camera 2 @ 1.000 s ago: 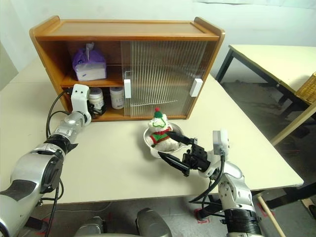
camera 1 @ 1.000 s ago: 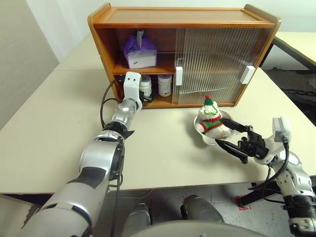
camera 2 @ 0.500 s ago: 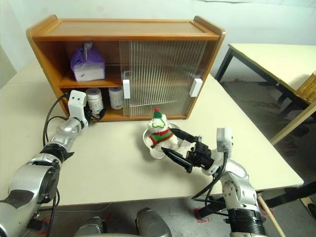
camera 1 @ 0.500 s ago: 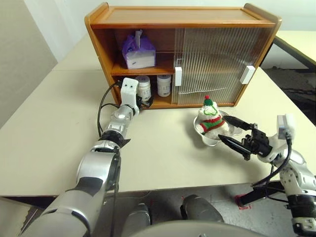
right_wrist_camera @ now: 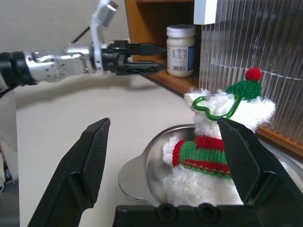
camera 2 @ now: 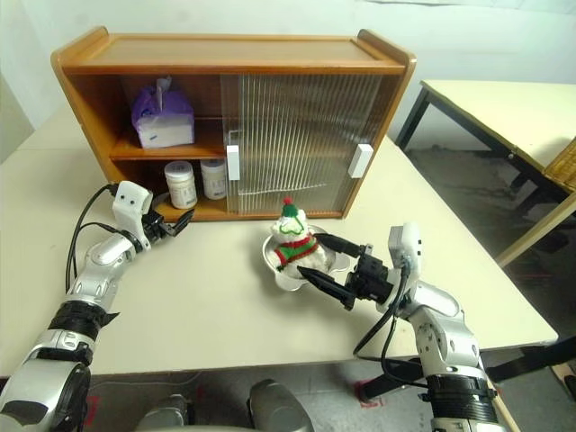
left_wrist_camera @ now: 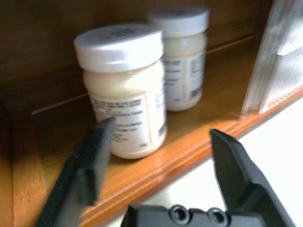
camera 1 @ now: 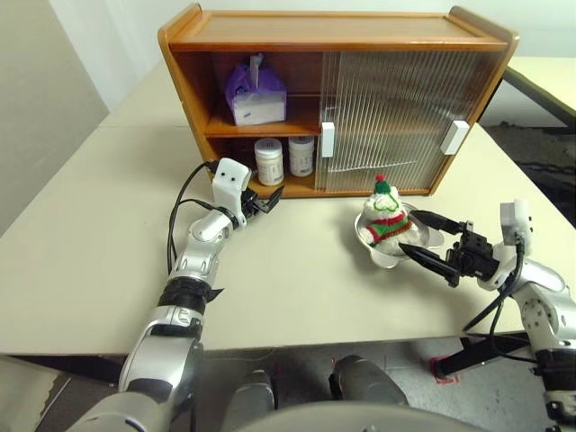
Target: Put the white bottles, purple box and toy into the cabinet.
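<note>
Both white bottles (camera 1: 283, 158) and purple box (camera 1: 256, 94) sit in cabinet (camera 1: 225, 135); toy (camera 1: 385, 216) sits in steel dish (camera 1: 416, 243) between right claw's (camera 1: 432, 243) spread fingers, so closing may drag the dish or snag the scarf; left claw (camera 1: 267, 200) empty, parted.

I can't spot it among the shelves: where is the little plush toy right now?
The toy sits in a steel dish on the table, in front of the cabinet's glass doors, with the open right gripper beside it.
</note>
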Action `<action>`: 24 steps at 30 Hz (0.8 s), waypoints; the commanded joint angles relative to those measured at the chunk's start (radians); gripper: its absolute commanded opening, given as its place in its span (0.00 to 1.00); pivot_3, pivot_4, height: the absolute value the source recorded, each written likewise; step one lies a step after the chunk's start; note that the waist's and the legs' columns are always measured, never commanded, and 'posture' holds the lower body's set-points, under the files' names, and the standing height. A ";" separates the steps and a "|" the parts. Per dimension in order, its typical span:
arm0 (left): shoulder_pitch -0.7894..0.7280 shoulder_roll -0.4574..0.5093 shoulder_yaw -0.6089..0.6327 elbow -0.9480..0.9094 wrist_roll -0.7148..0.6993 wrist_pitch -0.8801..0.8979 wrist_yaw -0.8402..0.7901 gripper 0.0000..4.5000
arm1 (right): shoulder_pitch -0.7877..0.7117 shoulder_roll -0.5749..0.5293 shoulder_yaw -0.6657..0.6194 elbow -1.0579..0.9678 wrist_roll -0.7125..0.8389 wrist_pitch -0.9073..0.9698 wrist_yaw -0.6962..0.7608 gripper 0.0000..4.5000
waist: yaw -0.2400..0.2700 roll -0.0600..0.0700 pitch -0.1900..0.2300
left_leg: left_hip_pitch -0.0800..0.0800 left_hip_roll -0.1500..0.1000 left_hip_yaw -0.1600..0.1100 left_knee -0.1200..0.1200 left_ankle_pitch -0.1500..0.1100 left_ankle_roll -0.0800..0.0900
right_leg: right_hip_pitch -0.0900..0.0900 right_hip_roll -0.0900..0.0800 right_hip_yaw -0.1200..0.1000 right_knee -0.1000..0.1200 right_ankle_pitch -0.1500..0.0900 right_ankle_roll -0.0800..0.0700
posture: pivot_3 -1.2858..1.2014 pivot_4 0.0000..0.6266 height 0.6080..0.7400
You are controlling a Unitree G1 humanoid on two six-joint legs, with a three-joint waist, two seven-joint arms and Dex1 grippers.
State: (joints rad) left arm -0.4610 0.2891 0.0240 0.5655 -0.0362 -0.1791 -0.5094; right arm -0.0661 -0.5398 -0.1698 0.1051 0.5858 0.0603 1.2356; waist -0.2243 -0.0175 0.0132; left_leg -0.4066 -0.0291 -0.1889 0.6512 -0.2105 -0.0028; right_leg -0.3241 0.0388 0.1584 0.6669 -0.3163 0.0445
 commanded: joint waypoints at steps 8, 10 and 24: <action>0.036 -0.024 -0.117 -0.192 -0.013 -0.088 -0.137 0.06 | -0.026 0.012 -0.019 0.034 0.022 -0.005 0.020 1.00 | 0.033 0.000 0.000 | 0.000 0.000 -0.001 0.000 -0.001 -0.002 | -0.001 -0.001 0.000 0.000 0.002 -0.005 | 0.41 0.00 1.00; 0.025 -0.028 -0.144 -0.195 -0.014 -0.124 -0.173 0.01 | -0.023 0.007 -0.028 0.031 0.037 0.007 0.027 1.00 | 0.038 0.000 0.000 | 0.000 0.001 -0.002 -0.001 -0.002 -0.002 | -0.001 -0.001 0.000 0.000 0.005 -0.010 | 0.41 0.00 1.00; -0.180 -0.144 -0.229 -0.005 0.052 -0.227 -0.155 0.01 | -0.009 -0.003 -0.070 0.032 0.059 0.021 0.033 1.00 | 0.045 0.000 0.000 | 0.000 0.001 -0.001 -0.001 -0.004 0.001 | -0.001 -0.001 0.000 0.000 -0.001 -0.003 | 0.41 0.00 1.00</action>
State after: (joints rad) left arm -0.6187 0.1517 -0.1864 0.5216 -0.0027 -0.3940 -0.6685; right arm -0.0780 -0.5427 -0.2263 0.1318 0.6396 0.0802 1.2688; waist -0.1788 -0.0173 0.0131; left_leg -0.4066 -0.0284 -0.1901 0.6499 -0.2142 -0.0019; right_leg -0.3246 0.0375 0.1585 0.6667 -0.3170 0.0415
